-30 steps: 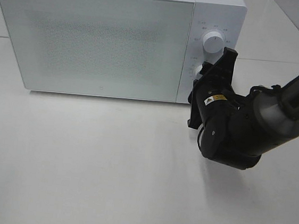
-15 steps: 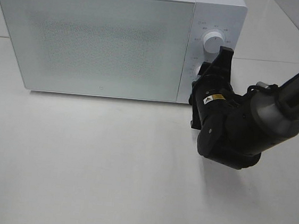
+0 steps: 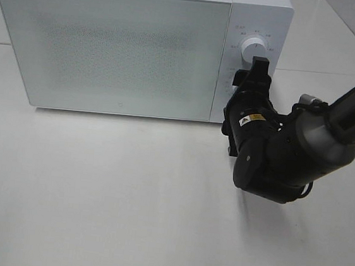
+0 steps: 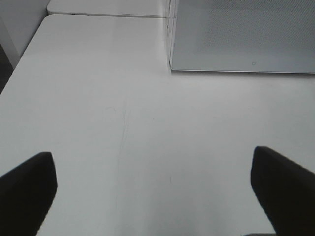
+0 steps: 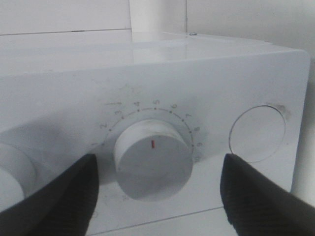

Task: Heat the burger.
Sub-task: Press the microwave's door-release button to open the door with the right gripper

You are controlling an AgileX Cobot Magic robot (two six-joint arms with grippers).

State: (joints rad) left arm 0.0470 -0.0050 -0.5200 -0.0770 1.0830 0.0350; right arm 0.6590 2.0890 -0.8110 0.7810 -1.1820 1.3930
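The burger is out of view; the white microwave (image 3: 110, 50) stands with its frosted door shut. My right gripper (image 3: 250, 74) is at the control panel, covering the lower dial in the high view. In the right wrist view that white dial (image 5: 152, 160), with a red mark pointing near 5, sits between the dark fingers (image 5: 59, 196). A gap shows on both sides, so the right gripper (image 5: 157, 196) is open and not touching it. My left gripper (image 4: 155, 196) is open over bare table near the microwave's front corner (image 4: 172, 66).
The upper dial (image 3: 254, 49) is above my right gripper on the panel. A round button (image 5: 258, 132) sits beside the lower dial. White table (image 3: 95, 194) stretches in front of the microwave, and the right arm's dark bulk (image 3: 283, 157) hangs over its right part.
My right gripper's jaws have spread apart off the lower dial, and the wrist has turned from tilted to nearly upright. The left gripper has not moved.
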